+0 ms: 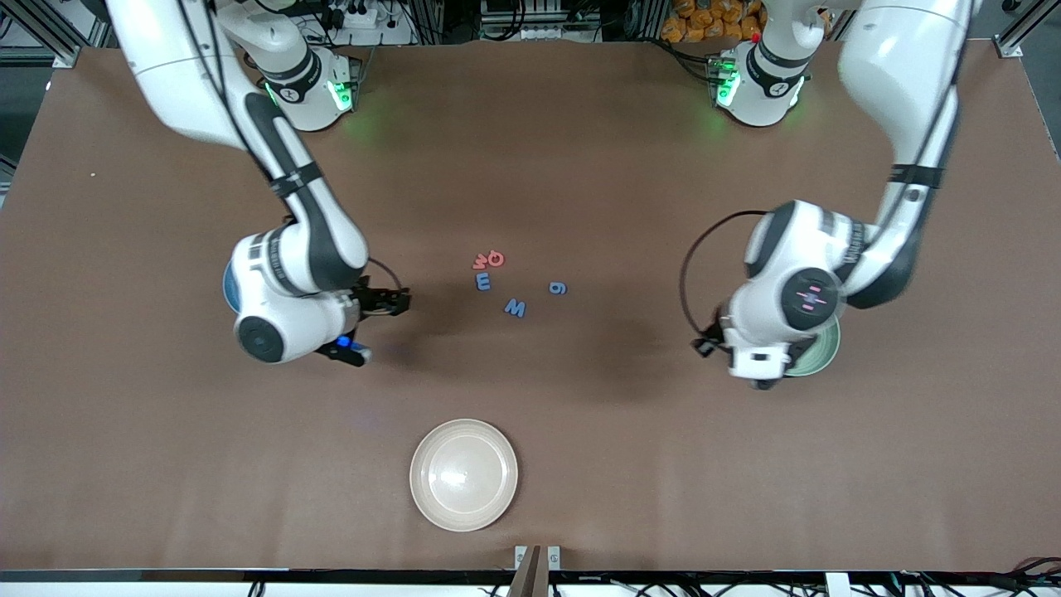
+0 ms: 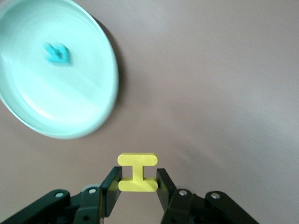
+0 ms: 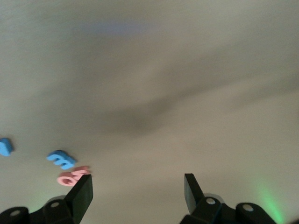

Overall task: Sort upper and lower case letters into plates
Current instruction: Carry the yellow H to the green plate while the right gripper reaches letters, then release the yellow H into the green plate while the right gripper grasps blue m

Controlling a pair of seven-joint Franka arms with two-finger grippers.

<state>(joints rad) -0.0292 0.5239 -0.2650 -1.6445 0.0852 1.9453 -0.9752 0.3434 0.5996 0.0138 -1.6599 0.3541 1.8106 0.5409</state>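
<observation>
— Plates are half hidden: the blue plate under the right arm, the mint plate under the left, a teal letter in it.

— Grippers?

— Left gripper clamps a yellow letter beside the mint plate. Right gripper hangs spread, empty. Loose letters lie mid-table; cream plate nearer the camera.
</observation>
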